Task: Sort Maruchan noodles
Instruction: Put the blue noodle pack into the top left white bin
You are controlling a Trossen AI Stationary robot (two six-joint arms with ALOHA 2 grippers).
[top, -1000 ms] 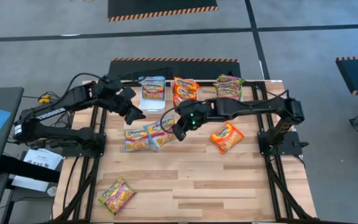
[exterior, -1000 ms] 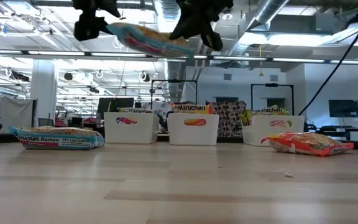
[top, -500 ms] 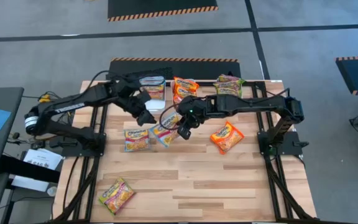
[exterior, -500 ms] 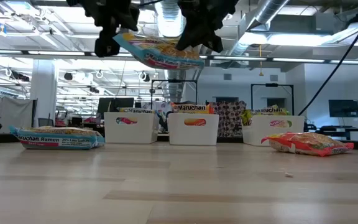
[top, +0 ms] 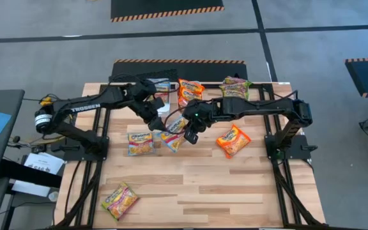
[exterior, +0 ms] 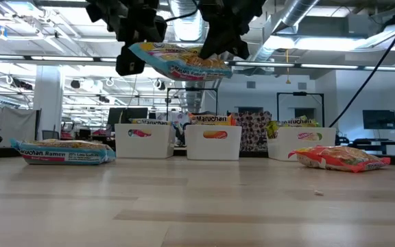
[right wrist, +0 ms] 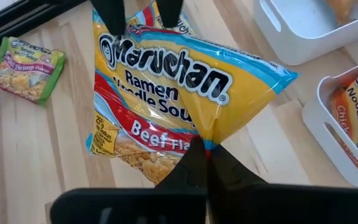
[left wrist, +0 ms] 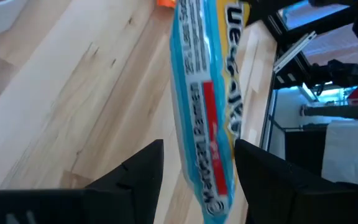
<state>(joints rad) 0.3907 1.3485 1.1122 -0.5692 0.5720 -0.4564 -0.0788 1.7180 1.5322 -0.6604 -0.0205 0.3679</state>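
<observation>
One beef noodle packet (right wrist: 166,93) pinched in right end effector (right wrist: 205,155), between left end effector's (left wrist: 197,168) fingers.

High cam: overhead, straight down, whole table (top: 197,185) plus both arms. Low cam: tabletop level, faces across to bins (exterior: 213,142) and room behind. Left wrist cam: super close, edge-on to blue packet (left wrist: 205,118). Right wrist cam: close on same packet's face. All four share that lifted packet.
</observation>
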